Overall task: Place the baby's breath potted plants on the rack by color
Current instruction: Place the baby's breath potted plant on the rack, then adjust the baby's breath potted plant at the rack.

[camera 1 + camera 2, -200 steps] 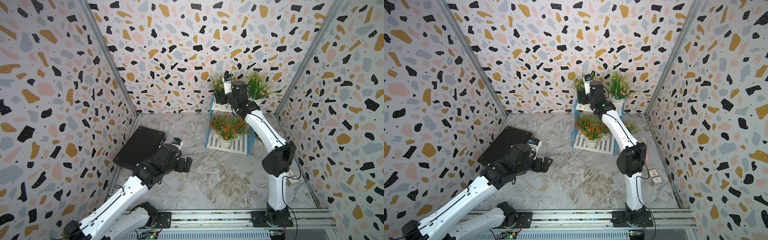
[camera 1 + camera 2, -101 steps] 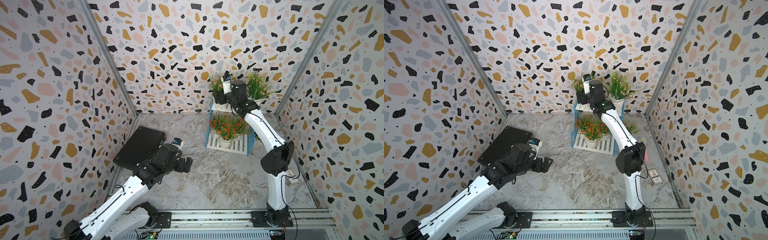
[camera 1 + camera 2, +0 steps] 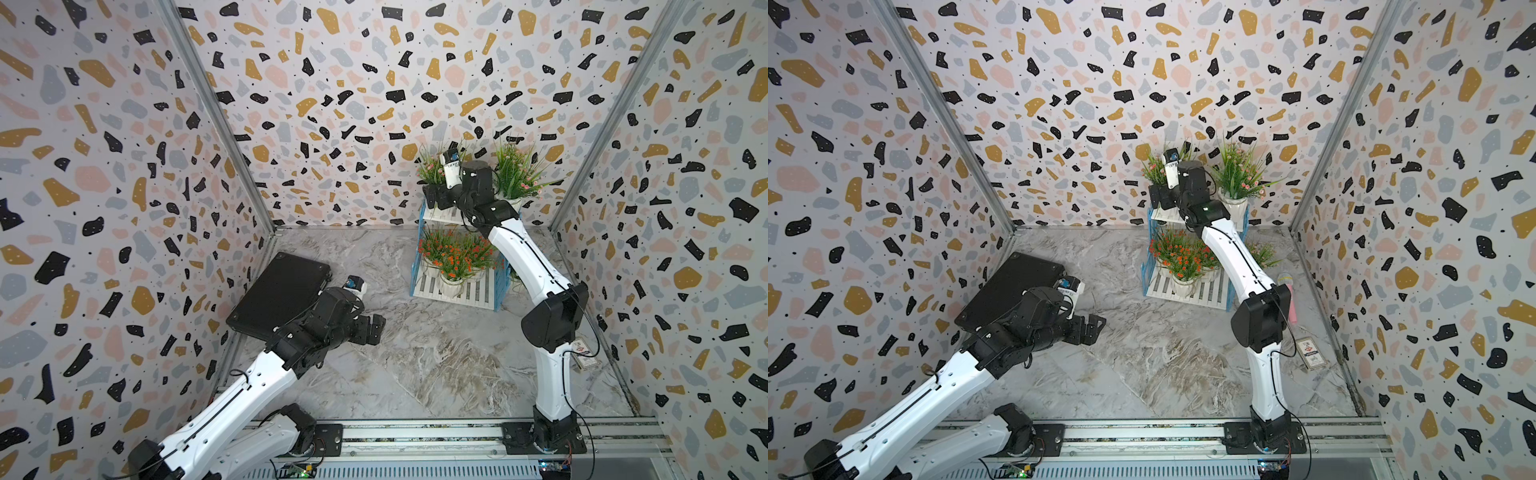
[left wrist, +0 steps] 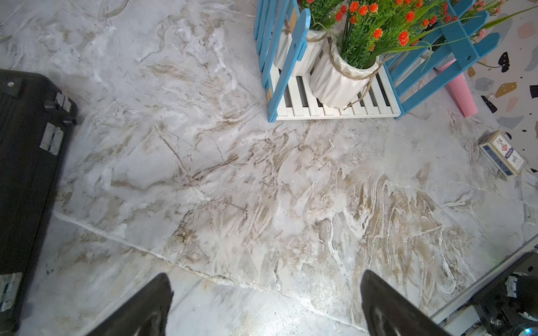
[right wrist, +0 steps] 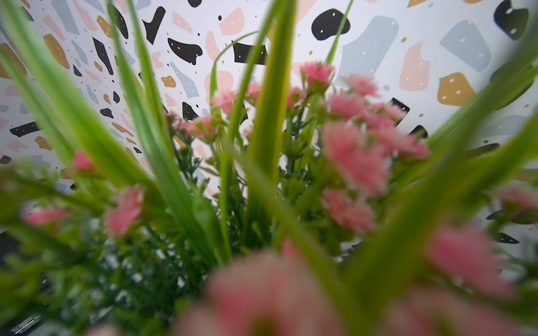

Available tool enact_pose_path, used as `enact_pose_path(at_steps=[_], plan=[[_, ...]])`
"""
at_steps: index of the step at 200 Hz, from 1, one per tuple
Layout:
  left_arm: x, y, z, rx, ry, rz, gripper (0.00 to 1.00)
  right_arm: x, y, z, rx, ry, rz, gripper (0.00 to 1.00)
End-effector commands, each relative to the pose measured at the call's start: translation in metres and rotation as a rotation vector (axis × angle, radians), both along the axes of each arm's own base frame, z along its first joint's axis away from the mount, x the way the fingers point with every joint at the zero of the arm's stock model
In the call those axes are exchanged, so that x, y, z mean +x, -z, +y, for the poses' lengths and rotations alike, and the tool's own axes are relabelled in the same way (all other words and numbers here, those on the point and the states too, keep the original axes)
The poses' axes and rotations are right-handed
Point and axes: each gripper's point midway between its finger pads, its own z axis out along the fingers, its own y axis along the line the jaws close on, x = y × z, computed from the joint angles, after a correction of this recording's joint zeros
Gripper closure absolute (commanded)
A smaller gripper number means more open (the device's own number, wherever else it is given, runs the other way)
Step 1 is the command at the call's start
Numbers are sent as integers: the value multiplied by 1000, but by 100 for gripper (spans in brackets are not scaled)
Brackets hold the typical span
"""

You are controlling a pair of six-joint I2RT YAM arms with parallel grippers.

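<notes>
Pink-blossomed plant (image 3: 430,171) on the rack's (image 3: 482,291) upper shelf, right tool (image 3: 436,198) at its pot, tool's spread or pinch unclear.

Where the rack (image 3: 482,290) and the case (image 3: 274,297) sit
It's back right, upper plants (image 3: 515,174) on its top shelf, lower plants (image 3: 453,259) on the bottom one; the case lies by the left wall, a small box (image 3: 1310,353) by the right.

black case (image 3: 274,295), pink tube (image 4: 463,96), small printed box (image 4: 502,157), marbled floor (image 4: 262,189)
</notes>
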Motion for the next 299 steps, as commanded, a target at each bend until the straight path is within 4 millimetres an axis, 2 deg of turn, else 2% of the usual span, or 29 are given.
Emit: enact_pose_path(at_steps=[1, 76, 121, 145, 191, 222, 251, 277, 299], plan=[[7, -10, -4, -37, -8, -33, 1, -26, -60, -6, 34, -22, -112, 0], [7, -10, -5, -43, -3, -30, 1, -34, -64, -10, 38, -25, -135, 0], [6, -9, -5, -44, -3, -27, 1, -46, -69, -11, 61, -47, -141, 0], [6, -9, -5, -44, -3, -28, 1, -61, -74, -15, 72, -62, -138, 0], [8, -7, -7, -44, -1, -23, 1, -105, -86, -36, 103, -63, -155, 0], [9, -4, -8, -40, 2, -16, 1, -116, -81, -46, 76, -40, -132, 0], [9, -5, -8, -41, -1, -19, 1, -143, -74, -68, 77, 6, -113, 0], [8, -2, -9, -43, 3, -11, 1, -166, -49, -100, 39, 115, -50, 0], [9, -1, -13, -57, 13, 0, 1, -175, -26, -132, 46, 216, -20, 0]])
